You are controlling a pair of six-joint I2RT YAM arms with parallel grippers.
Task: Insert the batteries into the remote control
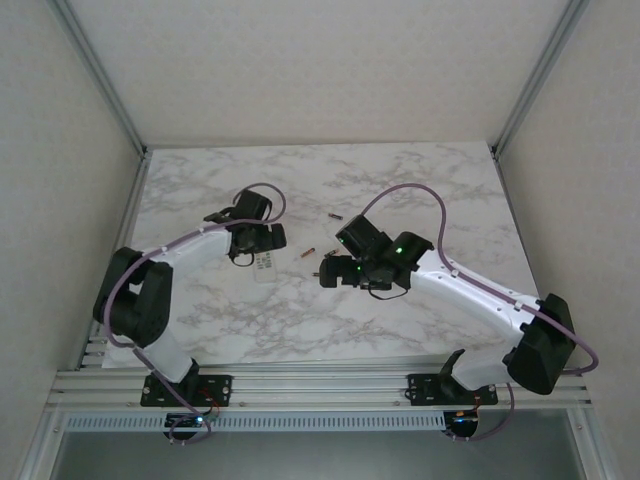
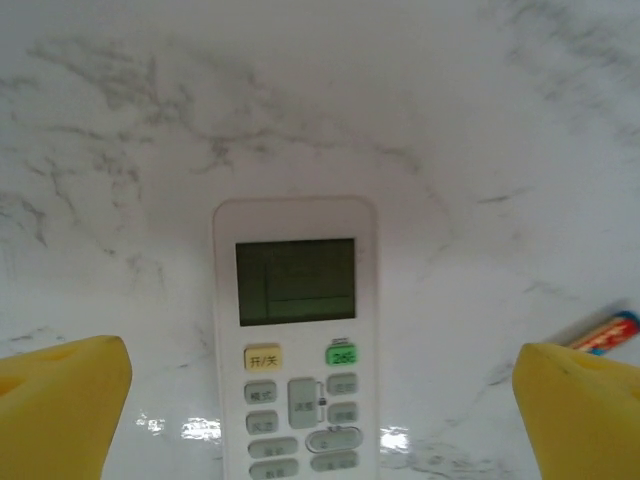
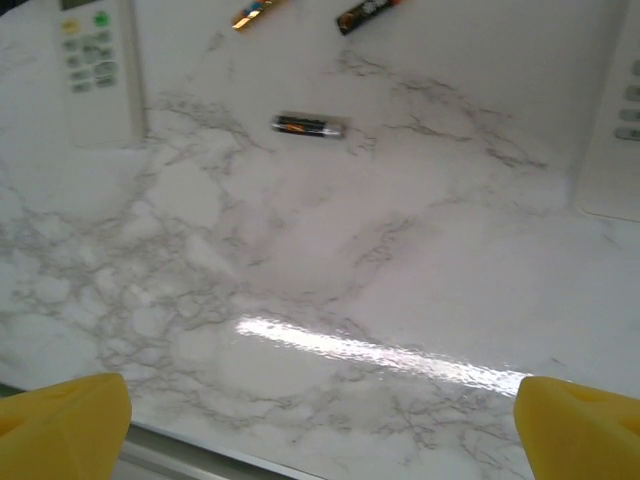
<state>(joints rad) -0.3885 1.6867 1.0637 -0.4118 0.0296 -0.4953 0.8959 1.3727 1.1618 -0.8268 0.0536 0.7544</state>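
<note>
Both grippers open above the table (image 1: 400,180); batteries (image 1: 310,252) loose on the marble.

The left gripper (image 2: 320,400) hovers with jaws wide over the remote (image 2: 295,340), which lies face up, screen and buttons showing, framed by the yellow fingers (image 2: 60,400); one battery (image 2: 605,332) lies near the right finger at the view's edge. The right gripper (image 3: 320,430) hangs spread wide, holding nothing; ahead of it a single battery (image 3: 310,125) lies alone, two more beyond it; a second remote (image 3: 615,130) sits at the right edge.
</note>
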